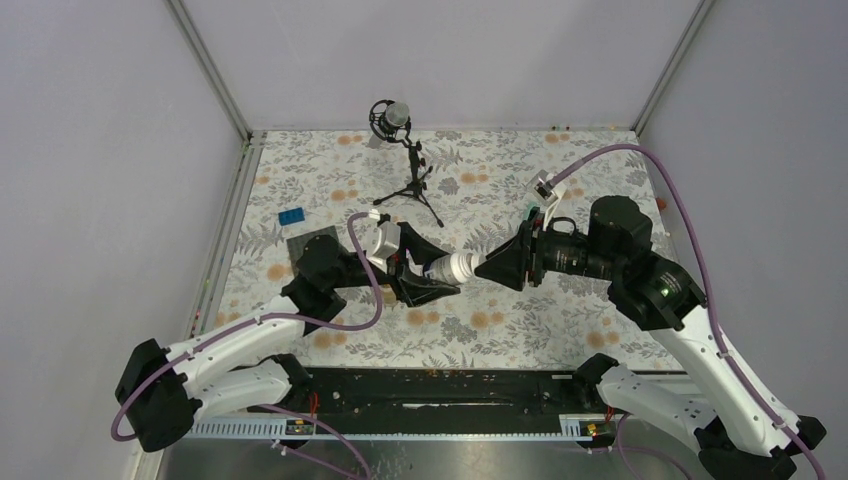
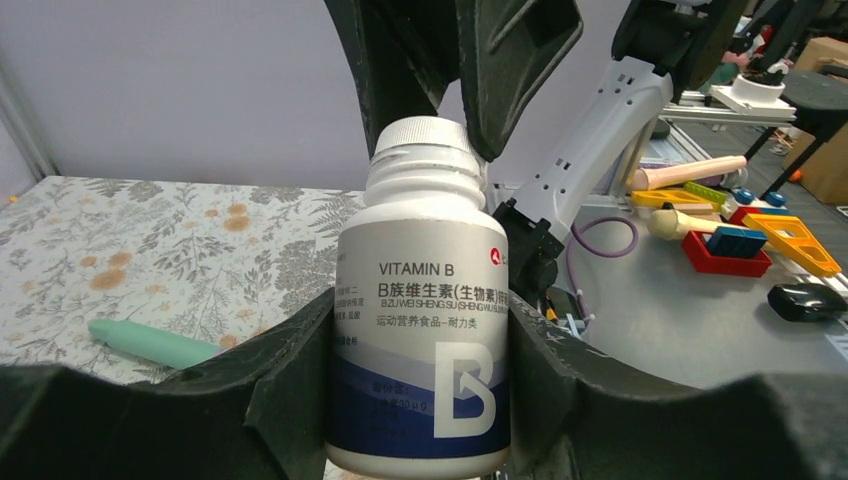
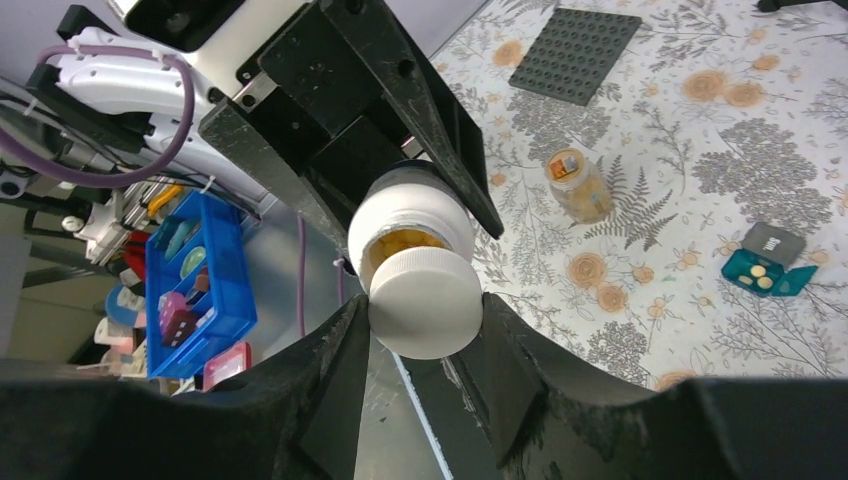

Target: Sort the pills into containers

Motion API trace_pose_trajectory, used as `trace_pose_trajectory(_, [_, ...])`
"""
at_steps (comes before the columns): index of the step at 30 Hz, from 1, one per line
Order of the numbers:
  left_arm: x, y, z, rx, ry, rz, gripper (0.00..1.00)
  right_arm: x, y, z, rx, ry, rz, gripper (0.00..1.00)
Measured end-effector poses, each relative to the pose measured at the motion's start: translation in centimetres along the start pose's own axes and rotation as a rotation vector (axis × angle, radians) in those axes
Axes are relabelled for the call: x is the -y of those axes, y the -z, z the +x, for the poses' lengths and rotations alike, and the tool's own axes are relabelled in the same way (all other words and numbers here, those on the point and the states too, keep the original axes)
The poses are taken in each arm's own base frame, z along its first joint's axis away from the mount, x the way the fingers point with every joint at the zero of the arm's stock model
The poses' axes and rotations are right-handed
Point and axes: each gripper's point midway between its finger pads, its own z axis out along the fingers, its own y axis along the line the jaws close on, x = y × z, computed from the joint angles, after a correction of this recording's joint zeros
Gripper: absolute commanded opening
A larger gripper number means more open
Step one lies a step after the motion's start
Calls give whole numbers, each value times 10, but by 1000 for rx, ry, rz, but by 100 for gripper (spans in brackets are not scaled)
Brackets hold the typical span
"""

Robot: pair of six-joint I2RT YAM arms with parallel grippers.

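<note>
A white "Vitamin B" bottle [image 2: 425,330] hangs above the table's middle, and my left gripper [image 2: 420,385] is shut on its body. My right gripper [image 3: 425,315] is shut on the bottle's white cap [image 3: 425,300]. The cap sits tilted just off the mouth, where orange pills [image 3: 405,240] show in the gap. In the top view the two grippers meet end to end at the bottle [image 1: 455,267]. On the cloth lie a small glass jar [image 3: 578,185] of pills, an open teal box [image 3: 757,272] with pills in it, a grey box [image 3: 772,243] and a mint-green strip [image 2: 150,342].
A dark studded plate [image 1: 310,243] and a blue brick [image 1: 293,216] lie at the left. A microphone on a tripod [image 1: 405,160] stands at the back middle. Beyond the table's near edge are a blue bin [image 3: 195,290] and toys.
</note>
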Motion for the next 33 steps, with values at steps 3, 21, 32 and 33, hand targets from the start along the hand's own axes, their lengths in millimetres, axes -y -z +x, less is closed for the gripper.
trace_pose_trajectory(3, [2, 0, 2, -24, 9, 18, 0, -5, -1, 0, -6, -1, -29, 33])
trace_pose_trajectory(21, [1, -6, 12, -165, 39, 67, 0, 0, -8, 4, -46, 55, -57, 34])
trace_pose_trajectory(32, [1, -6, 20, -211, 75, 80, 0, 1, -9, 8, -64, 133, -89, 34])
trace_pose_trajectory(33, [2, -6, 20, -214, 77, 80, 0, 1, -9, 9, -65, 138, -92, 34])
